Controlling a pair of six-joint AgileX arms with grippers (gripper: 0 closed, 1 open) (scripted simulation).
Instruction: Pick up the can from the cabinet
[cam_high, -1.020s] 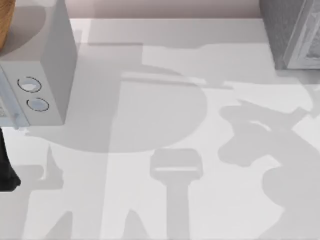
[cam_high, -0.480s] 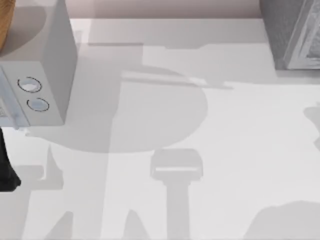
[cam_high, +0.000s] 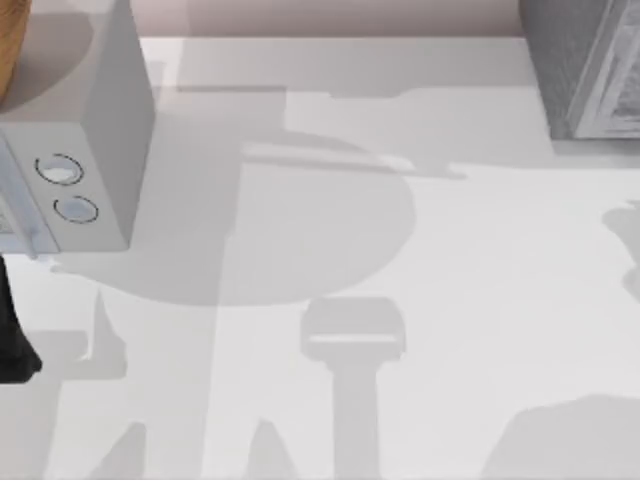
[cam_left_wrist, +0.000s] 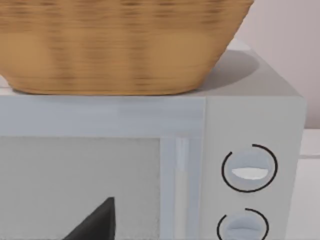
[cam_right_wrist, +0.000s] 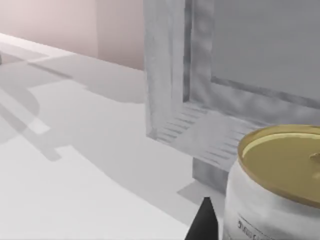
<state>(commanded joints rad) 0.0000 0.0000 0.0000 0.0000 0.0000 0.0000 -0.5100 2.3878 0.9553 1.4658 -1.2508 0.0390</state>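
Note:
The can (cam_right_wrist: 277, 190) is white with a gold lid and stands upright, very close to the right wrist camera. It is in front of the grey cabinet (cam_right_wrist: 200, 65), outside its open bay. A dark tip of my right gripper (cam_right_wrist: 202, 222) shows just beside the can's left wall; whether it touches the can I cannot tell. In the top view the cabinet (cam_high: 590, 70) sits at the table's far right corner. My left arm (cam_high: 15, 330) is parked at the left edge, its gripper (cam_left_wrist: 95, 225) facing the microwave door.
A white microwave (cam_high: 90, 150) with two round knobs stands at the back left, carrying a wicker basket (cam_left_wrist: 120, 45) on top. The white table (cam_high: 350, 250) between microwave and cabinet bears only arm shadows. A pink wall runs behind.
The right arm's shadow has slid from the middle right of the table off to the right edge. The left arm has stayed put.

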